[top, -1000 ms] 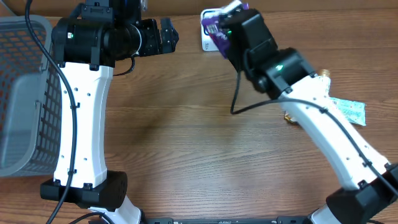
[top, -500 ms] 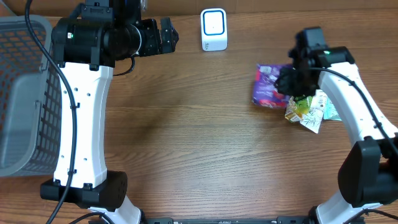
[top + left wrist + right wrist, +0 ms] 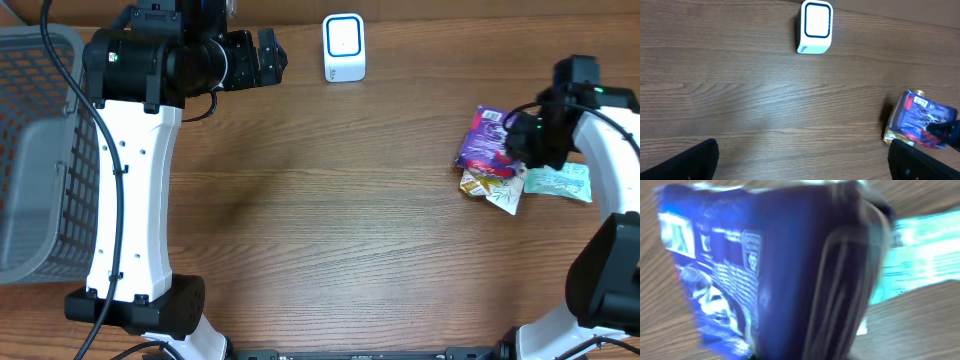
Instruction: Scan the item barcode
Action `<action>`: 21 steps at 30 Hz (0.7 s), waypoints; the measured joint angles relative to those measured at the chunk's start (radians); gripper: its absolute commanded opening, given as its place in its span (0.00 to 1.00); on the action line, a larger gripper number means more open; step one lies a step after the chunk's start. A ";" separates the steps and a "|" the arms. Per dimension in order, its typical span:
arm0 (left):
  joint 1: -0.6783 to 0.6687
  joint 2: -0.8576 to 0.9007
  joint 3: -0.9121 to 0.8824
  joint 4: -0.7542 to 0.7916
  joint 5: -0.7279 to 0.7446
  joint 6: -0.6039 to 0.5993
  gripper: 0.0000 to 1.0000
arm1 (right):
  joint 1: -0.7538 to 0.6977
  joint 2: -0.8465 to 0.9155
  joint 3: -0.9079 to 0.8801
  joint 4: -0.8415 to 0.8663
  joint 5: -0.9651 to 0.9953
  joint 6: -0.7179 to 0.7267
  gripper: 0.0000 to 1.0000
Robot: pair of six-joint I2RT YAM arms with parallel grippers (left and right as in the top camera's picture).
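Observation:
The item is a purple snack packet (image 3: 487,140) at the right of the table, resting tilted over a small pile of packets. My right gripper (image 3: 522,140) is starting to open at its right edge. In the right wrist view the packet (image 3: 740,265) fills the blurred frame, pressed against a dark ridged finger (image 3: 840,305). The left wrist view shows the same packet (image 3: 917,117) at the far right. The white barcode scanner (image 3: 344,47) stands at the back middle of the table, far from the packet. My left gripper (image 3: 268,58) hangs open and empty, left of the scanner (image 3: 814,26).
A grey mesh basket (image 3: 40,150) stands at the left edge. Under and beside the purple packet lie a yellow packet (image 3: 480,182), a white and green one (image 3: 505,195) and a teal one (image 3: 560,182).
My right arm has carried the purple packet from in front of the scanner over to the right and down onto the pile. The left arm has not moved.

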State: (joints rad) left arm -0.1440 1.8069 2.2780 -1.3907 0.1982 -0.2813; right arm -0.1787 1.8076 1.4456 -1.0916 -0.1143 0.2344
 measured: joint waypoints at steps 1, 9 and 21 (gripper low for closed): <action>0.000 0.000 0.000 0.000 0.000 0.000 0.99 | -0.018 0.000 0.000 -0.004 0.005 0.001 0.76; 0.000 0.000 0.000 0.000 0.000 0.000 1.00 | -0.102 0.000 0.000 -0.034 0.026 0.001 0.84; 0.000 0.000 0.000 0.000 0.000 0.000 1.00 | -0.018 -0.101 0.296 -0.201 -0.059 -0.081 0.82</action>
State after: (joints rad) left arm -0.1440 1.8069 2.2780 -1.3907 0.1982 -0.2813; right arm -0.1967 1.7061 1.7416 -1.2930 -0.1734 0.1532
